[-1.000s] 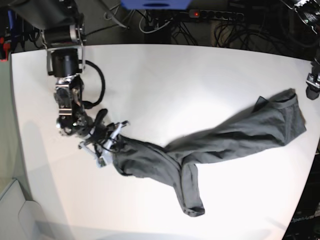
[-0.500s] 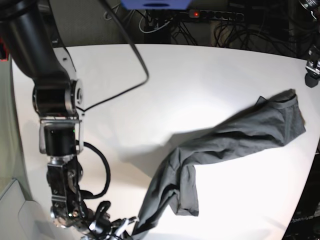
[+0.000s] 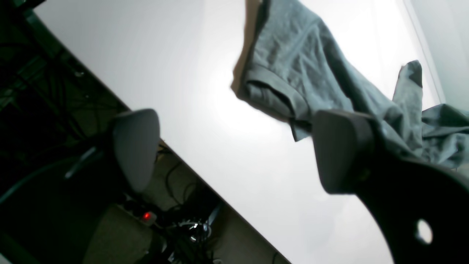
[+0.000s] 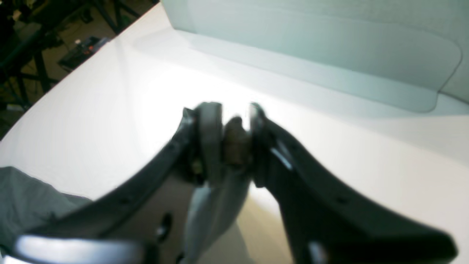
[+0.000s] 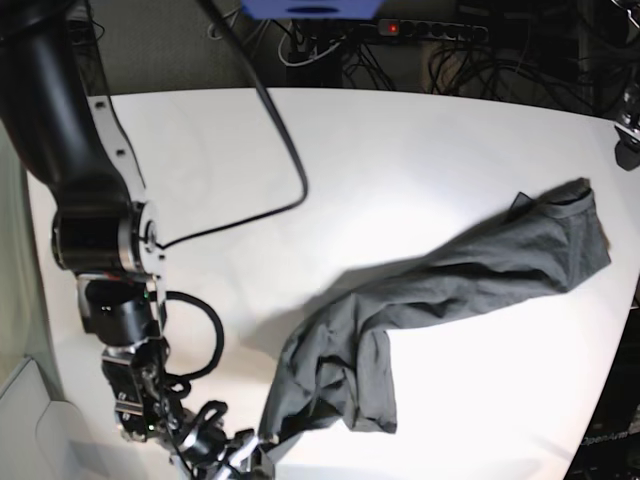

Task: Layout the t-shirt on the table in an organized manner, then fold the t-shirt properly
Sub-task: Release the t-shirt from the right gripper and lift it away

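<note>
One blurred right gripper [image 4: 229,121] pinches something indistinct; left gripper [image 3: 234,150] gapes wide above t-shirt [image 3: 311,77].

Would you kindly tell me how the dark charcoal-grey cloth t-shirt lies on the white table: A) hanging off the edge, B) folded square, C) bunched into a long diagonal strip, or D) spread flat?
C: the t-shirt runs rumpled and diagonal across the table.

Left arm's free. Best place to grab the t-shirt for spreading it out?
Judging by its pose, grip the hemmed end of the t-shirt nearest the open left gripper, coming in from the table edge on that side. That edge is curled over and exposed; the other end is bunched by the right gripper.
</note>
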Controlling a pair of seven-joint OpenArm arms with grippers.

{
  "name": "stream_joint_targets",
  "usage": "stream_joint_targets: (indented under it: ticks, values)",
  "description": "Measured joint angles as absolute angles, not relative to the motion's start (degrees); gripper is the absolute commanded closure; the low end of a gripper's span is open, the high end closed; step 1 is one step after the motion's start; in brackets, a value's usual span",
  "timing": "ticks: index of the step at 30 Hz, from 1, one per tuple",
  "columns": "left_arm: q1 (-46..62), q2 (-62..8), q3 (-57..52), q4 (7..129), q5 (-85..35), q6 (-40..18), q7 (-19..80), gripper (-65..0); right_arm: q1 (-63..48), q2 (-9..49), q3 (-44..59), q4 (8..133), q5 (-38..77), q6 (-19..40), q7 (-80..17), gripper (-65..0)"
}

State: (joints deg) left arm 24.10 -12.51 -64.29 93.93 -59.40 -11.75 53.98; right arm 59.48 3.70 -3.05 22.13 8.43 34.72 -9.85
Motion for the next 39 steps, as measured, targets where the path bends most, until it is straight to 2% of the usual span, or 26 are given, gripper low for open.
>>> stream_joint_targets:
  ticks: [3, 6, 11, 18, 24, 29, 34, 39]
  values:
    - [23.77, -12.6, -64.03, 93.91, -59.4, -11.7, 53.74, -65.0, 53.21, 5.52, -3.05, 26.44, 7.73, 34.46, -16.01, -29.2]
    - [21.39, -12.53, -63.9, 93.84, -59.27, -11.64, 53.98, -65.0, 43.88, 6.81, -3.03, 36.27, 7.27, 34.44, -19.29, -36.4]
    - [20.84, -12.58, -63.7, 93.73, -58.98, -11.53, 53.95, -65.0, 34.28, 6.74, -3.01, 54.98, 7.57, 34.28, -20.69, -43.1]
    - [18.15, -12.34, -56.71, 93.45, -55.22, -10.9, 53.43, -65.0, 18.39, 5.41, -2.85, 77.38, 7.4, 34.46, -30.5, -43.3]
    - [14.63, -9.21, -50.15, 92.97, -50.33, -10.92, 53.65, -65.0, 9.72, 3.09, -2.7, 89.17, 8.05, 34.61, -32.95, -43.3]
    - [13.54, -5.91, -45.06, 92.99, -42.02, -10.66, 53.54, -65.0, 1.85, 2.24, -2.92, 92.97, 7.64, 34.79, -34.94, -43.3]
    - [10.09, -2.87, -38.92, 92.99, -29.87, -11.33, 52.84, -65.0, -0.84, 2.15, -2.68, 96.16, 7.92, 34.68, -33.61, -43.3]
    - [10.2, -0.73, -35.79, 92.99, -21.39, -10.9, 47.29, -65.0, -4.19, 2.2, -2.24, 96.95, 7.92, 34.72, -34.5, -43.3]
